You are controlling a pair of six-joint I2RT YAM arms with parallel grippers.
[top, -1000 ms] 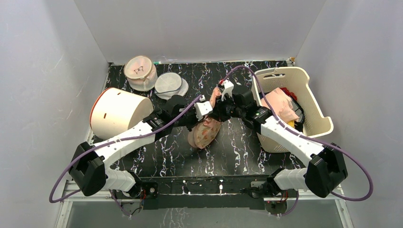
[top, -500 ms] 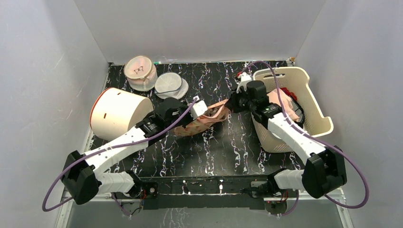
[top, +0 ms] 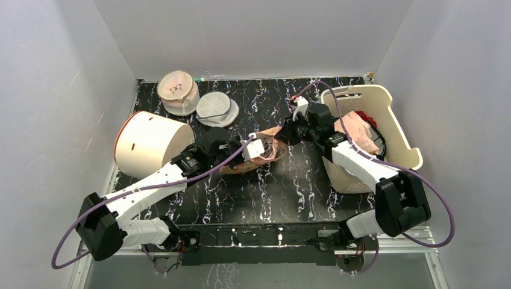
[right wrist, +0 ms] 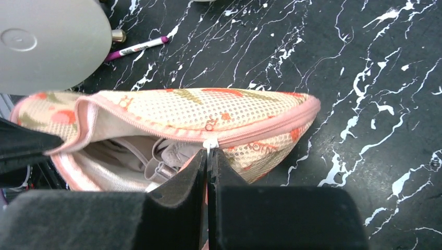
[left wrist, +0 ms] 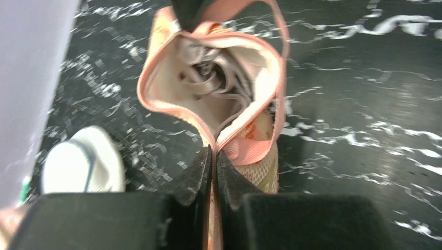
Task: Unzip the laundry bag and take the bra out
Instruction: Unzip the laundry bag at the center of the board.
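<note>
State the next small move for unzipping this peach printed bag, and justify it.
Probably the right tool should draw the zip pull farther toward the closed end of the peach-tan, red-printed fabric laundry bag while the left tool anchors its edge: the grey-brown bra shows inside, but the opening looks too narrow.

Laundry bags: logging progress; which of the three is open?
The peach-tan, red-printed figure-eight fabric case: its pink-lined mouth gapes. The round white mesh pouch and round pink mesh pouch show no opening.
</note>
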